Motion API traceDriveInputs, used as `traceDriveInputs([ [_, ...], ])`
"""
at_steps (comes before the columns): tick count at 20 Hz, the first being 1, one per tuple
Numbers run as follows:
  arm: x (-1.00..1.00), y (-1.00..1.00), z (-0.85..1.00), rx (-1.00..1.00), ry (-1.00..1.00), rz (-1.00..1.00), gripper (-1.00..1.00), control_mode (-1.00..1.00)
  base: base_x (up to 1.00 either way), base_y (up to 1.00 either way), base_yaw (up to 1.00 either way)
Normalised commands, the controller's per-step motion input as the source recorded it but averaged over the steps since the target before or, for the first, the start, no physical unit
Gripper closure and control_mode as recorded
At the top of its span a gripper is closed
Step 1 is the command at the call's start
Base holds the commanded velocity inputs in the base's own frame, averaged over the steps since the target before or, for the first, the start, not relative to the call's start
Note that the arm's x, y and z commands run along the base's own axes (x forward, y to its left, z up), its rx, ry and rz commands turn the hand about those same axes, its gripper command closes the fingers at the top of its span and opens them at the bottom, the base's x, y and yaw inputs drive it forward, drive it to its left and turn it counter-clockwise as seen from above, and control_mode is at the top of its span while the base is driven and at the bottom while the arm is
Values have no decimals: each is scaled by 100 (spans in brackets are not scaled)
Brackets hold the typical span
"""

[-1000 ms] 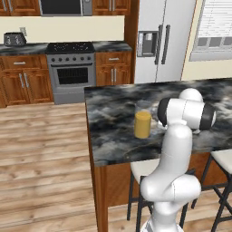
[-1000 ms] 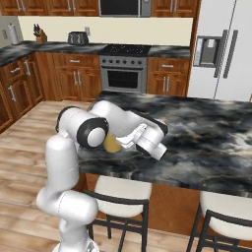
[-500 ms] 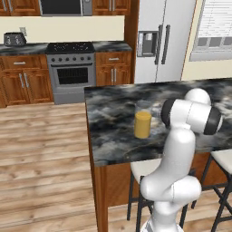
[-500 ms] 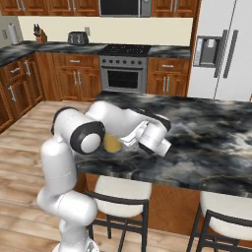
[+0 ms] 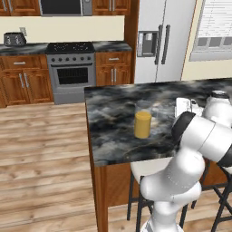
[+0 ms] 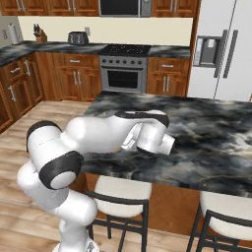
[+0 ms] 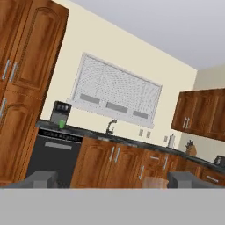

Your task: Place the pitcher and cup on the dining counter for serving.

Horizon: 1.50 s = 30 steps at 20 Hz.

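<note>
While the pitcher (image 5: 143, 121) stands upright on the dark marbled worktop (image 5: 113, 136), toward its front-left corner, ready for serving, the end effector (image 7: 110, 179) sits released and empty, fingers spread toward distant cabinets; the green cup (image 7: 62, 125) waits under a far coffee machine (image 7: 60, 113)

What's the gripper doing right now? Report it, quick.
Gripper: open, jaws spread wide, holding nothing; the pitcher stands free on the dining counter.
</note>
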Motion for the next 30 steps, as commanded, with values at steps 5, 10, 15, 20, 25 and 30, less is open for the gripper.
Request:
traceDriveInputs([
  [5,-100,46,51,-25,0,0,-100,-100,0,0,0],
  [10,-99,32,63,-28,0,0,-100,-100,0,0,0],
  [15,-82,32,59,-30,3,0,-100,-100,0,0,0],
  [20,-25,16,51,-19,12,-3,-100,-100,0,0,0],
  [25,0,19,33,-13,8,-9,-100,-100,0,0,0],
  [30,0,5,4,-2,0,-2,-100,-100,0,0,0],
])
